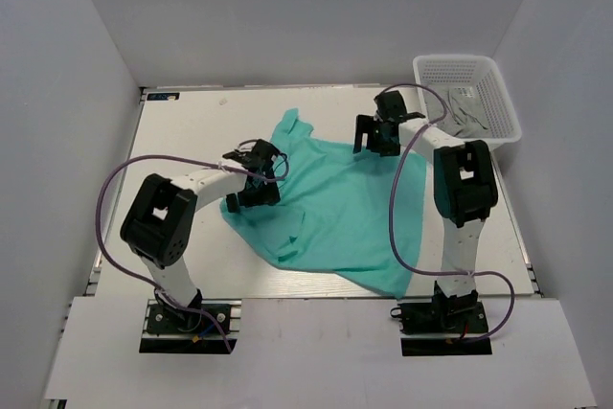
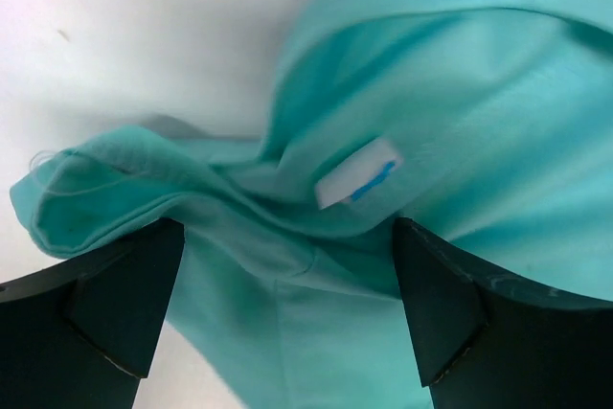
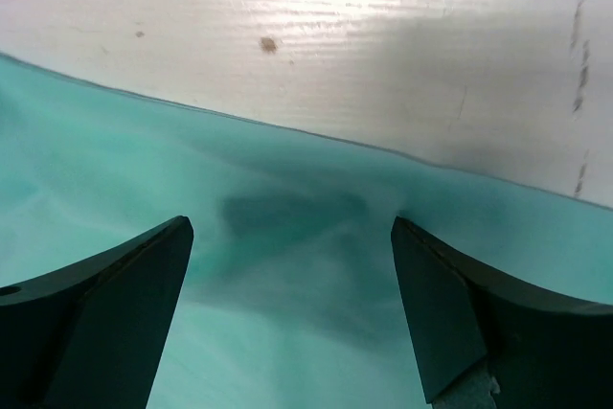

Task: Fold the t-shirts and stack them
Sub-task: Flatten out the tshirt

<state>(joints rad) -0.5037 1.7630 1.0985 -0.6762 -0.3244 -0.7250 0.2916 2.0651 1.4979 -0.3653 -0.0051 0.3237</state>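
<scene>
A teal-green t-shirt (image 1: 335, 208) lies crumpled and spread on the white table. My left gripper (image 1: 257, 179) is open over the shirt's left edge; in the left wrist view the cloth (image 2: 460, 93) with its white neck label (image 2: 358, 171) fills the space between the spread fingers (image 2: 115, 294). My right gripper (image 1: 376, 133) is open at the shirt's far edge; in the right wrist view the hem (image 3: 287, 198) lies between the wide-apart fingers (image 3: 460, 313), with bare table beyond.
A white mesh basket (image 1: 479, 69) stands at the far right corner with something grey inside. White walls close in the table on three sides. The table's bare surface (image 1: 192, 131) shows at the far left.
</scene>
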